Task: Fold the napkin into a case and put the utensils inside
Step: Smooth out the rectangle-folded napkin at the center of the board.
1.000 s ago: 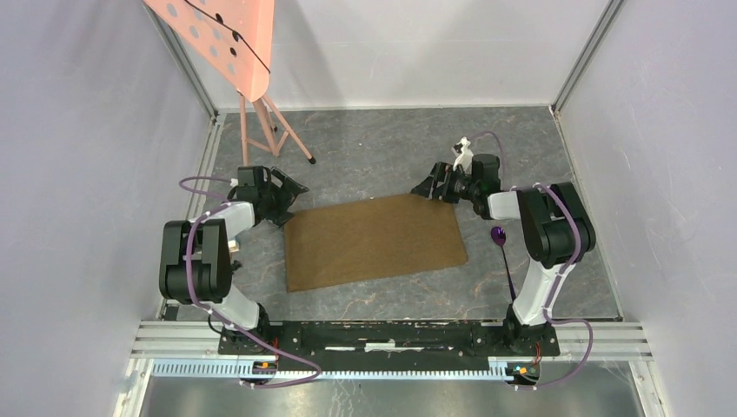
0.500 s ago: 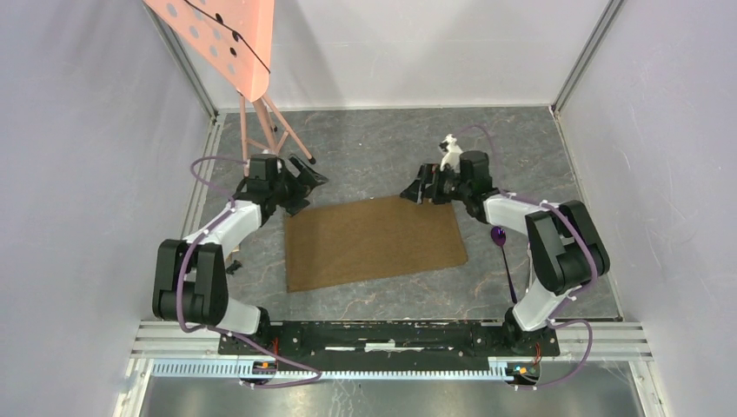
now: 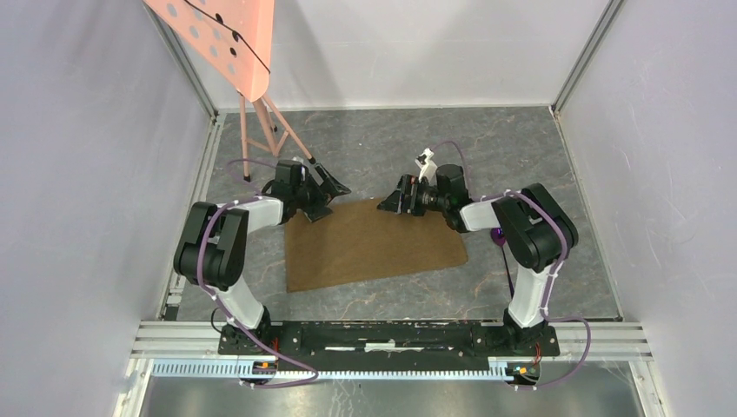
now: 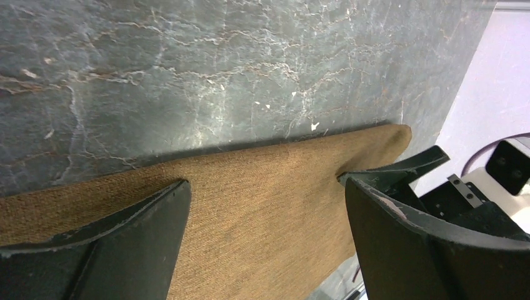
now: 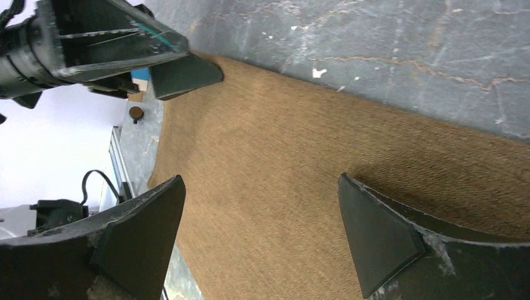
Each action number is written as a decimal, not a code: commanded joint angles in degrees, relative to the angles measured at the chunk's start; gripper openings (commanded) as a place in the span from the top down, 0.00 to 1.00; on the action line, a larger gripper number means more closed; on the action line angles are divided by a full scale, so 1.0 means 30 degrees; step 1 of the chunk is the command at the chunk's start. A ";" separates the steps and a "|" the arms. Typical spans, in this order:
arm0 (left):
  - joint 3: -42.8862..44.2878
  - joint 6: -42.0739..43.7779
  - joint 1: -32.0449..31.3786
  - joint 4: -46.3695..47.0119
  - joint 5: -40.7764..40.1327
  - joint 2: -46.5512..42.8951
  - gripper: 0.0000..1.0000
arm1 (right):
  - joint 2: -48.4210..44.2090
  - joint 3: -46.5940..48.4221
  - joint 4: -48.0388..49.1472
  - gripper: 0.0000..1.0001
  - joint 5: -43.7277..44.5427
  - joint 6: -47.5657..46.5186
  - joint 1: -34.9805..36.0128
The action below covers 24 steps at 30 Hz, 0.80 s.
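The tan-brown napkin (image 3: 374, 243) lies flat and unfolded in the middle of the table. My left gripper (image 3: 328, 193) hovers open over its far edge, left of the middle, and my right gripper (image 3: 393, 198) is open near the middle of that edge, facing the left one. In the left wrist view the napkin (image 4: 269, 206) fills the space between the spread fingers (image 4: 112, 244) of my left gripper (image 4: 262, 187). The right wrist view shows the napkin (image 5: 300, 187) under my open right gripper (image 5: 259, 187), nothing pinched. A purple utensil (image 3: 507, 271) lies right of the cloth, partly hidden by the right arm.
A pink perforated board on a tripod stand (image 3: 261, 130) rises at the far left. Grey walls close in both sides, and a metal rail (image 3: 391, 334) runs along the near edge. The left gripper's body (image 5: 106, 44) shows at the top left of the right wrist view.
Both arms have swung inward along the napkin's far edge toward each other. The left gripper moved right and the right gripper moved left. The jaws stayed open and the napkin has not moved.
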 commanded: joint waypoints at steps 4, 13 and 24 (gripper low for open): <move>0.0474 0.0554 0.1233 -0.0797 -0.1669 0.0706 0.00 | 0.2014 0.0941 0.1188 0.02 -0.0012 -0.0472 -0.1220; 0.0096 0.1157 0.2473 -0.2109 -0.2382 0.0829 0.00 | 0.2408 -0.0353 0.1323 0.02 -0.1404 -0.1290 -0.5118; 0.2461 0.2209 0.2662 -0.5803 -0.3502 0.0021 0.00 | 0.1729 0.0272 -0.1385 0.02 -0.1385 -0.2906 -0.9015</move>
